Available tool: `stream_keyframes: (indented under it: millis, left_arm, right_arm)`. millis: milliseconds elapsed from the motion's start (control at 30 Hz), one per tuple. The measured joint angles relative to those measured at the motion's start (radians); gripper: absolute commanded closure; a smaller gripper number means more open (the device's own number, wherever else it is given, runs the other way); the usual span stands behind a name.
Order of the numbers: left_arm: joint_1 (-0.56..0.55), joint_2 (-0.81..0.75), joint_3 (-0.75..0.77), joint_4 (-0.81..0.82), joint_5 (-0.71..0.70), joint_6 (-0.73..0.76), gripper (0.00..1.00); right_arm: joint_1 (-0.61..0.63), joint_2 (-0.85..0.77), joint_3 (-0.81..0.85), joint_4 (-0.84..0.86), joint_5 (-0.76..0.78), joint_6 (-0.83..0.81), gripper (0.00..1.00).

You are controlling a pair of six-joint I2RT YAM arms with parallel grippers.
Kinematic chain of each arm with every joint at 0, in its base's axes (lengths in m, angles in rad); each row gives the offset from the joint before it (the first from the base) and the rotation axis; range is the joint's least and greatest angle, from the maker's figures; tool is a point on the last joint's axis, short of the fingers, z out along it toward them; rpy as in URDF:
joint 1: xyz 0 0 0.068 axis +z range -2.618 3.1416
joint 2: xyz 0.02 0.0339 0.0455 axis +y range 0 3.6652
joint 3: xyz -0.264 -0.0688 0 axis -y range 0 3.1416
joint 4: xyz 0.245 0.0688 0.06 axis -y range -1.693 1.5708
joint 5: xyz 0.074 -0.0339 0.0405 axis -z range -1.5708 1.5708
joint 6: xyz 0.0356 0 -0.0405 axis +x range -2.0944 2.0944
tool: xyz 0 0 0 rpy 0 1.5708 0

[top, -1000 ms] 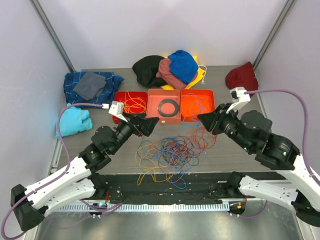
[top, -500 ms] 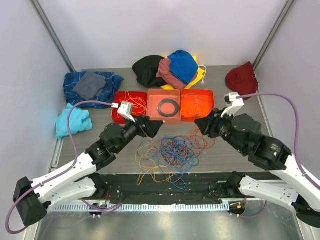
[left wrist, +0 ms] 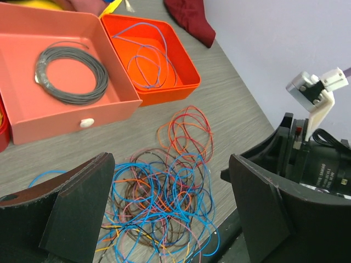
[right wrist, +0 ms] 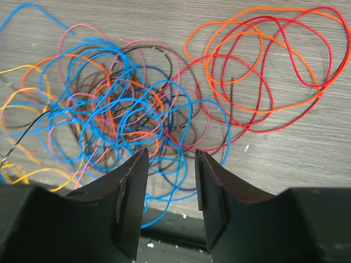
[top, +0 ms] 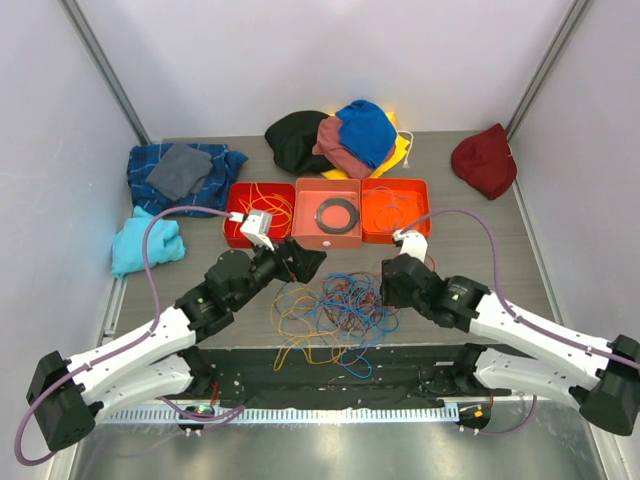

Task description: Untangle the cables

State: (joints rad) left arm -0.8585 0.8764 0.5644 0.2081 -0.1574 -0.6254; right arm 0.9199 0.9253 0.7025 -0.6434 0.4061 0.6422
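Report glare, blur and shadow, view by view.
Top external: glare washes out the metal ledge in front, while the table is evenly lit with soft shadows. Left wrist: cables sharp, left fingers dark and slightly soft. Right wrist: cables and wood grain crisp, right fingers in shadow, no glare.

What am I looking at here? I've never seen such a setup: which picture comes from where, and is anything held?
Two robot arms are bolted at the near edge of the table, each ending in a two-finger gripper. One picture looks down from above; the other two come from cameras on the wrists, so the dark shapes there are that arm's own fingers. A tangle of coloured cables lies on the table, in front of three red-orange trays; the middle tray holds a dark coiled ring. Clothes are piled at the back. The left gripper and right gripper are open, holding nothing.
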Motion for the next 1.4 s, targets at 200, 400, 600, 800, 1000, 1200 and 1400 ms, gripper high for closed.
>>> stream_keyframes:
  millis: [200,400,600,800,1000,1200,1400]
  left_arm:
    - [0.0,-0.016,-0.018,-0.008,-0.001,-0.003,0.1]
    - [0.0,-0.021,-0.027,-0.012,-0.005,-0.007,0.1]
    - [0.0,-0.021,-0.031,-0.02,-0.007,-0.022,0.1]
    - [0.0,-0.021,-0.031,-0.021,-0.007,-0.026,0.1]
    - [0.0,-0.021,-0.031,-0.022,-0.007,-0.03,0.1]
    - [0.0,-0.022,-0.032,-0.024,-0.007,-0.03,0.1]
    - [0.0,-0.025,-0.032,-0.02,-0.007,-0.03,0.1]
  right_arm:
    - [0.0,0.085,-0.032,0.053,0.043,0.008,0.55]
    - [-0.024,0.139,-0.08,0.107,0.056,0.01,0.59]
    - [-0.079,0.18,-0.117,0.181,0.04,0.004,0.64]
    - [-0.107,0.224,-0.129,0.263,0.008,-0.011,0.7]
    - [-0.111,0.232,-0.131,0.304,-0.016,-0.013,0.99]
    - [-0.106,0.095,-0.041,0.155,0.006,-0.024,0.99]
    - [-0.103,-0.044,0.469,0.014,0.037,-0.111,0.99]
